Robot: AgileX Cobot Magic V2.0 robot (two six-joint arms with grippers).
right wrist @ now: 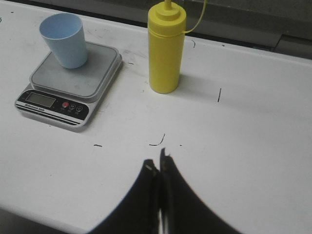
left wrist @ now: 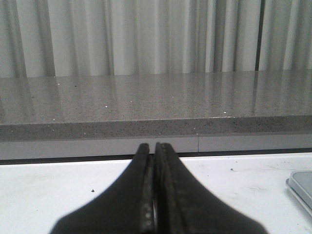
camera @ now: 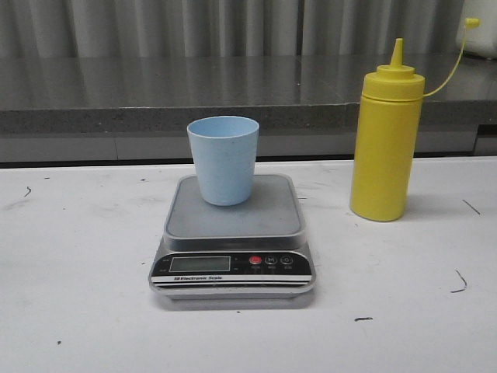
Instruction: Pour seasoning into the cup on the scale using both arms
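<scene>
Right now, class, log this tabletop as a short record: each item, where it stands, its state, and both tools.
cup: small light blue plastic tumbler, upright on the scale platform, toward its back
scale: flat silver-grey digital kitchen scale, display reading not legible
seasoning: tall yellow plastic squeeze bottle, upright on the table right of the scale, cap off the nozzle, hanging by its strap
left tool: shut, holding nothing
right tool: shut, holding nothing, apart from the bottle

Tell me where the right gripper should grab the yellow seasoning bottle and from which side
Probably the straight cylindrical body, about mid-height. The seasoning bottle stands upright on the table, right of the scale and apart from the cup, so a level approach from the front or its right side looks open. Avoid the narrow nozzle and cap strap on top. The right gripper is shut and must open first.
</scene>
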